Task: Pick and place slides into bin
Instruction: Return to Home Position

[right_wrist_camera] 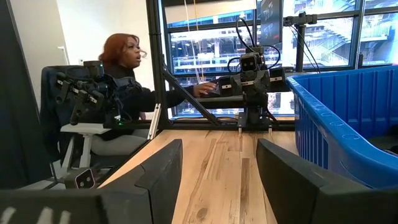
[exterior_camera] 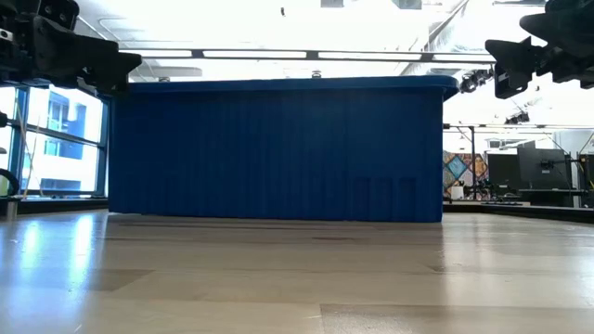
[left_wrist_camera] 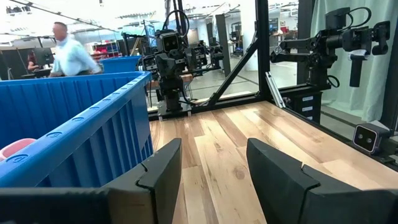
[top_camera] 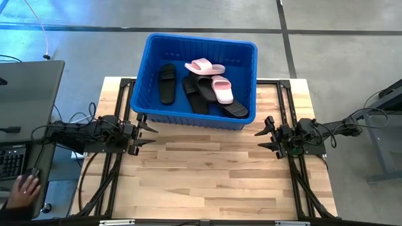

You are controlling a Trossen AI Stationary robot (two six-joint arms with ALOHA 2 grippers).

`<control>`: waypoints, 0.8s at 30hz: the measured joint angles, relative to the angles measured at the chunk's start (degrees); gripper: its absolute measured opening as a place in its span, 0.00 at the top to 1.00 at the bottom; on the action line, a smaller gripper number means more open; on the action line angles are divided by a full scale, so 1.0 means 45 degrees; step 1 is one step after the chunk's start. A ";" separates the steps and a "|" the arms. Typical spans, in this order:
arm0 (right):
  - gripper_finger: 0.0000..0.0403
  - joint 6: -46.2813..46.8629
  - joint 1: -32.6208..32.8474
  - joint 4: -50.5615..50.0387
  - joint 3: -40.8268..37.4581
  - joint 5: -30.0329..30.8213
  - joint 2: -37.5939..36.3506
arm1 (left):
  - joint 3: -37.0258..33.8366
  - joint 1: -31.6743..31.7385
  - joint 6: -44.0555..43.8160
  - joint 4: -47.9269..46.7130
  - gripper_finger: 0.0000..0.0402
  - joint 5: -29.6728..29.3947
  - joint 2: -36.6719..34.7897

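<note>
Blue plastic bin [top_camera: 143, 75] is standing at the far edge of the wooden table [top_camera: 207, 182], holding black slides [top_camera: 167, 83] and two pale pink slides [top_camera: 222, 89] among them. Left gripper [top_camera: 152, 135] and right gripper [top_camera: 259, 139] are hovering above opposite sides of the table, just in front of the bin, each pointing inward with jaws spread wide and empty.

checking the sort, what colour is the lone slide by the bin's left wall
Black; the slide shows best in the high view.
</note>
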 joint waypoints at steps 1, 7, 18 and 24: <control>0.51 0.0000 -0.0002 0.0003 0.0000 0.0000 0.0003 | 0.0005 0.0000 0.0002 0.0000 0.57 0.0005 0.0005; 0.52 0.0001 0.0000 0.0003 0.0000 0.0000 0.0002 | 0.0005 0.0000 0.0000 0.0000 0.57 0.0005 0.0005; 0.51 0.0002 -0.0004 0.0002 0.0000 0.0001 0.0005 | 0.0004 0.0000 0.0005 0.0000 0.57 0.0005 0.0000; 0.51 0.0005 -0.0003 0.0004 0.0000 -0.0002 0.0005 | 0.0005 0.0000 0.0002 0.0000 0.57 0.0005 0.0000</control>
